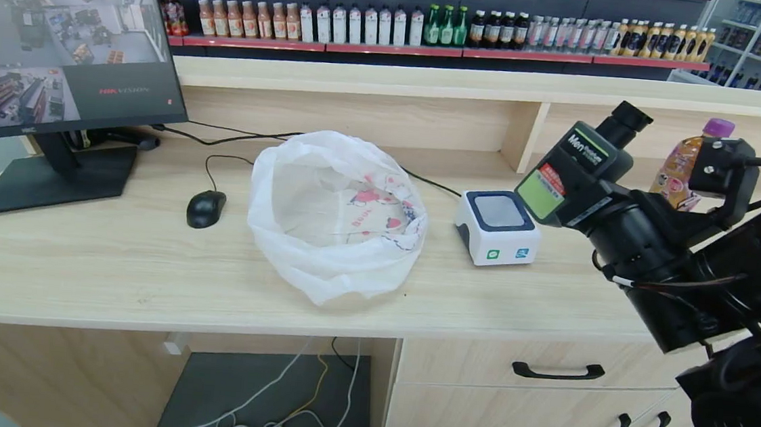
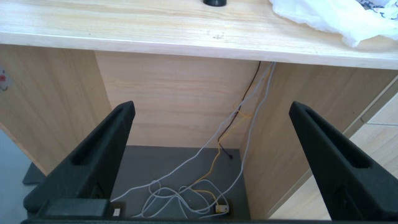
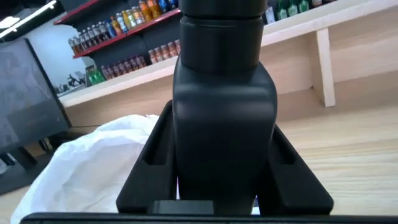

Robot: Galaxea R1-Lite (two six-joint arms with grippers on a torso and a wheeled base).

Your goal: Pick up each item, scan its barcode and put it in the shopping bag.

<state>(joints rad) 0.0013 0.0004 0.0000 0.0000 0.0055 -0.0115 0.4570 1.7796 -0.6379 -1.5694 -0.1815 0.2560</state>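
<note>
My right gripper (image 1: 590,201) is shut on a black bottle (image 1: 578,164) with a green label and a black cap. It holds the bottle tilted in the air, just right of and above the small white barcode scanner (image 1: 496,228). In the right wrist view the black bottle (image 3: 224,93) sits between the two fingers (image 3: 152,171). The white plastic shopping bag (image 1: 336,217) lies open on the counter left of the scanner. A juice bottle with a purple cap (image 1: 685,163) stands behind the right arm. My left gripper (image 2: 211,162) hangs open above the counter's front edge.
A monitor (image 1: 62,32) on its stand and a black mouse (image 1: 205,208) occupy the counter's left side. Cables run behind the bag and hang under the desk (image 2: 205,180). Drawers with black handles (image 1: 558,372) are below the counter at right. Bottle shelves line the back wall.
</note>
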